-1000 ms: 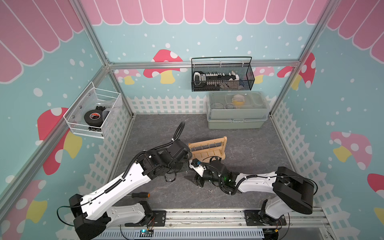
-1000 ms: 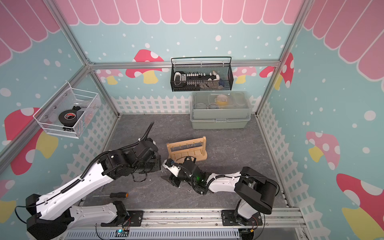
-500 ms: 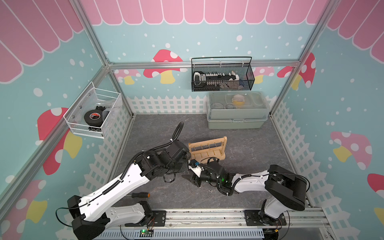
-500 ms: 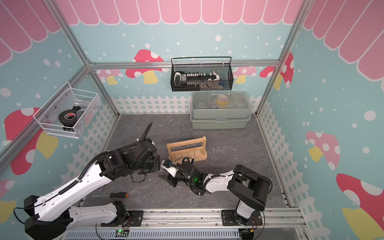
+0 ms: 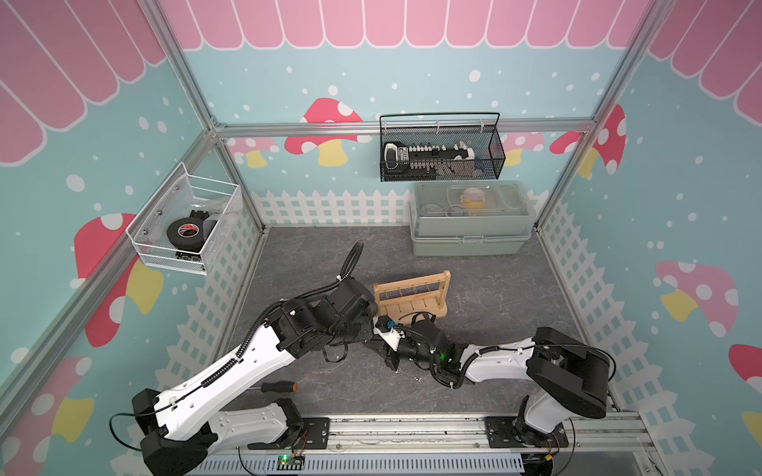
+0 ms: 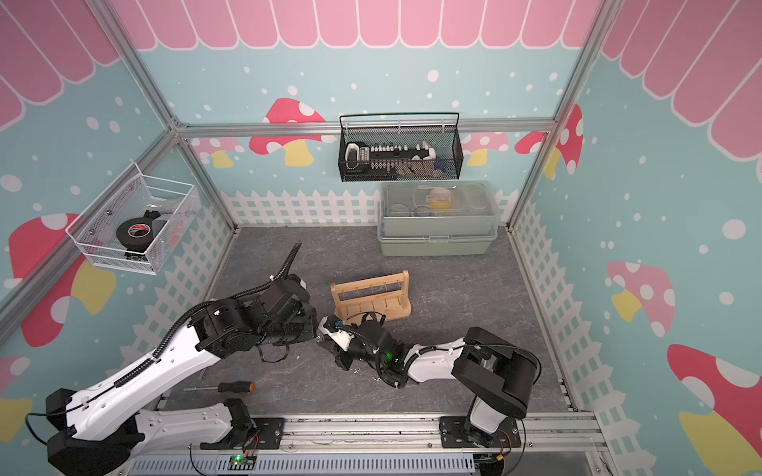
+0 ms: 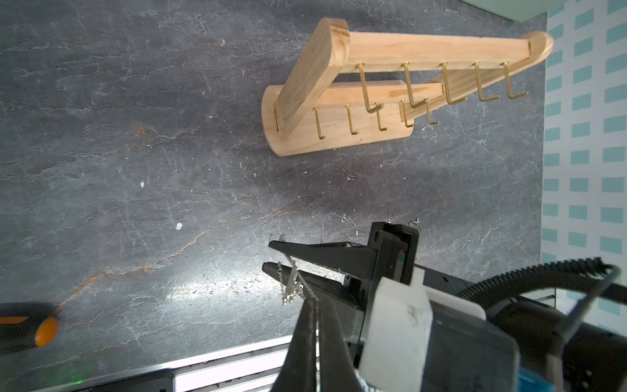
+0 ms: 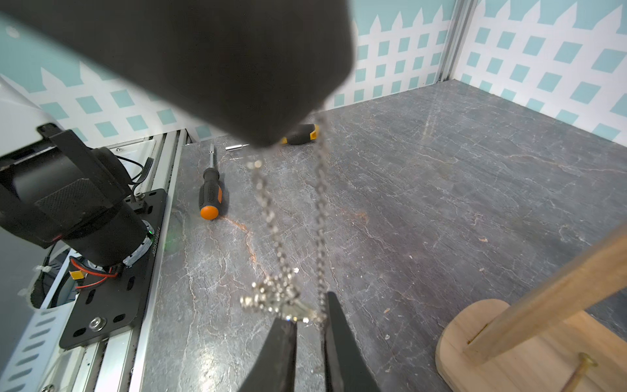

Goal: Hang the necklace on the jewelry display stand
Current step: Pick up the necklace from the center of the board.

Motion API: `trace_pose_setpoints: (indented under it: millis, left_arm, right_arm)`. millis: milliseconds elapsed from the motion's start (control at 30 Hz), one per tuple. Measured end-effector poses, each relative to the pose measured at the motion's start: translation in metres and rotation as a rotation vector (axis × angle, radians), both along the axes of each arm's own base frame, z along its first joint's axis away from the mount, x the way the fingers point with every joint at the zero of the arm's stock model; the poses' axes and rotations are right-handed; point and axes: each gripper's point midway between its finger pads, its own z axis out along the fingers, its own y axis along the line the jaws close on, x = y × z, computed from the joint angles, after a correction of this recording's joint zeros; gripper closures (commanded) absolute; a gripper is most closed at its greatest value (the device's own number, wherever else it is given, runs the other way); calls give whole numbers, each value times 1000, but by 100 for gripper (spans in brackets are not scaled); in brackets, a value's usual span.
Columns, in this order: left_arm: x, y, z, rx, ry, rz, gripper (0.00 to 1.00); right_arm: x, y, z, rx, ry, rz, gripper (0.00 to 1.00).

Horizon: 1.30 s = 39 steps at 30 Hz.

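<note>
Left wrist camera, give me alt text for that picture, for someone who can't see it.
A thin silver necklace is pinched in the shut left gripper at the bottom of the frame, draped over the lower finger of the right gripper beside it. Beyond them a small wooden jewelry stand with empty gold hooks sits on the dark grey table; an orange-tipped screwdriver lies at the edge.

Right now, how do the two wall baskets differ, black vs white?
The black basket hangs on the back wall, while the white basket hangs on the left side wall. The black basket holds a long black item with white pieces, and the white basket holds a black tape roll. Both are open-topped wire mesh, mounted above the floor.
</note>
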Motion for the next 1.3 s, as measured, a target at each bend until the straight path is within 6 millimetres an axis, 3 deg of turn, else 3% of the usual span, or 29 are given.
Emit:
trace_pose_setpoints:
  millis: [867, 1000, 1300]
  left_arm:
    - [-2, 5, 5, -18, -10, 12, 100]
    - [-5, 7, 7, -31, -11, 10, 100]
    - [-15, 9, -11, -22, 38, -4, 100]
  right_arm:
    - [3, -12, 6, -40, 7, -45, 100]
    - [7, -23, 20, -48, -8, -93, 100]
    - [15, -35, 74, -15, -97, -158, 100]
